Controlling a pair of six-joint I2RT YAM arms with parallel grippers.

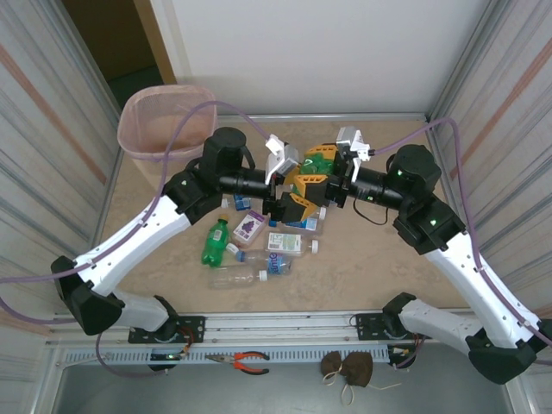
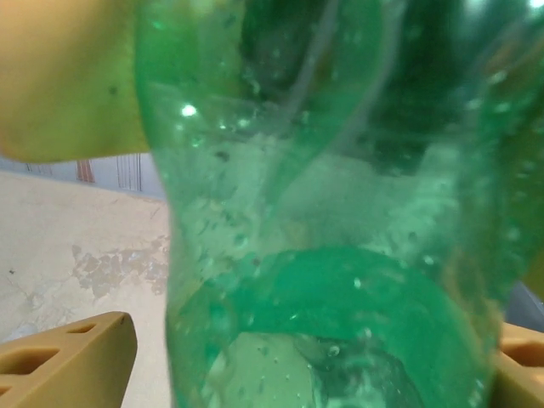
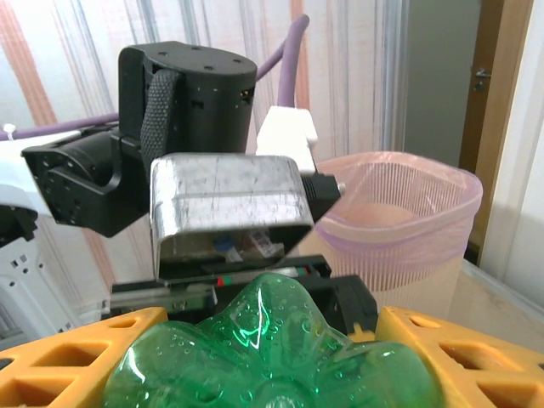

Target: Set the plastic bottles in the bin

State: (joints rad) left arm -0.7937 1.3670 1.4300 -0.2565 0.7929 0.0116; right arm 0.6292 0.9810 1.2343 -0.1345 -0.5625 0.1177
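Beige marbled tabletop [image 1: 371,267], corrugated side walls [image 1: 43,129]

Bare table [image 1: 371,272] lies right of the lying bottles [image 1: 285,244]; the left arm [image 1: 185,194] crowds the bin [image 1: 138,142].

plastic bottles [image 1: 216,243] – at least seven | bin [image 1: 164,121]: one | pliers [image 1: 251,362]: one

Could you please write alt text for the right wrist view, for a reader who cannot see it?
A green bottle, seen base-first, is gripped between the right claw's yellow fingers. Beyond it is the left arm's black wrist, with the pink-lined bin behind.
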